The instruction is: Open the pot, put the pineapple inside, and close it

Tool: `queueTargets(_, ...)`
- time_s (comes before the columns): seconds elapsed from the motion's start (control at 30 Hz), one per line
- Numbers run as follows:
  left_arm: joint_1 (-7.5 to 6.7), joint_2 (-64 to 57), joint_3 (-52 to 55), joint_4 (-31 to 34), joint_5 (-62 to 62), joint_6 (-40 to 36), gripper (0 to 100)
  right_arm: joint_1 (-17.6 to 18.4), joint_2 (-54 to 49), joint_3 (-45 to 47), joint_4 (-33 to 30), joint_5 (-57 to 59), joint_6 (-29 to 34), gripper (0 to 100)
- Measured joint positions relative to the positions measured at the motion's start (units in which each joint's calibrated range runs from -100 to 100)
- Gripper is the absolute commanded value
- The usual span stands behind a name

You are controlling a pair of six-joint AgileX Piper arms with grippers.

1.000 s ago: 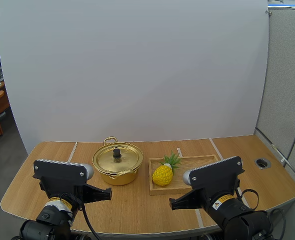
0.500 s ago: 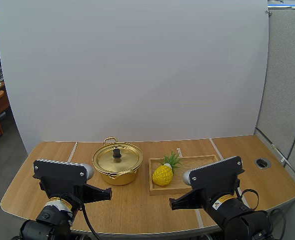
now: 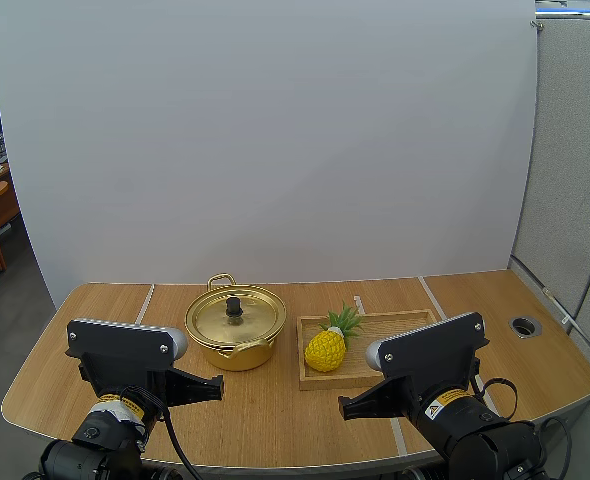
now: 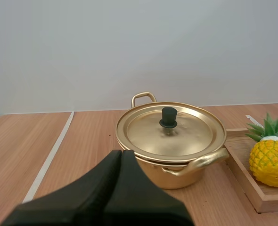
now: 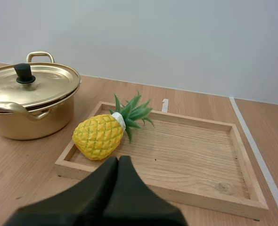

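Observation:
A gold pot [image 3: 235, 327] stands mid-table with its lid on; the lid [image 4: 171, 130] has a black knob [image 3: 234, 306]. To its right a yellow pineapple [image 3: 327, 346] with a green crown lies on its side in the left end of a wooden tray [image 3: 395, 325]. My left gripper [image 3: 215, 384] hangs shut near the table's front edge, short of the pot [image 4: 176, 146]. My right gripper [image 3: 347, 406] is also shut, just in front of the tray [image 5: 233, 155] and the pineapple [image 5: 101, 135]. Both wrist views show the fingers [image 4: 118, 179] [image 5: 115, 179] lying together as one dark wedge.
White tape lines [image 3: 145, 303] [image 3: 431, 297] run across the wooden table. A round cable grommet [image 3: 525, 325] sits at the far right. Bare table lies left of the pot [image 5: 30, 101] and in front of it.

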Motion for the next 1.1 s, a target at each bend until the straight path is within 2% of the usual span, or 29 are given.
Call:
queueTargets(0.2,0.00,0.00,-5.82,0.00,0.00,0.00,0,0.00,-0.03,-0.40,0.00,0.24,0.00,0)
queueTargets(0.47,0.00,-0.11,-17.49,0.00,0.29,0.00,0,0.00,-0.14,-11.08,0.00,7.97,0.44,0)
queueTargets(0.8,0.00,-0.25,-31.47,0.00,11.82,0.00,0,0.00,-0.35,-27.24,0.34,19.56,1.04,0)
queueTargets(1.1,0.00,-0.25,-40.57,0.00,28.43,0.02,0,0.00,-0.35,-37.71,0.34,37.68,1.04,0)
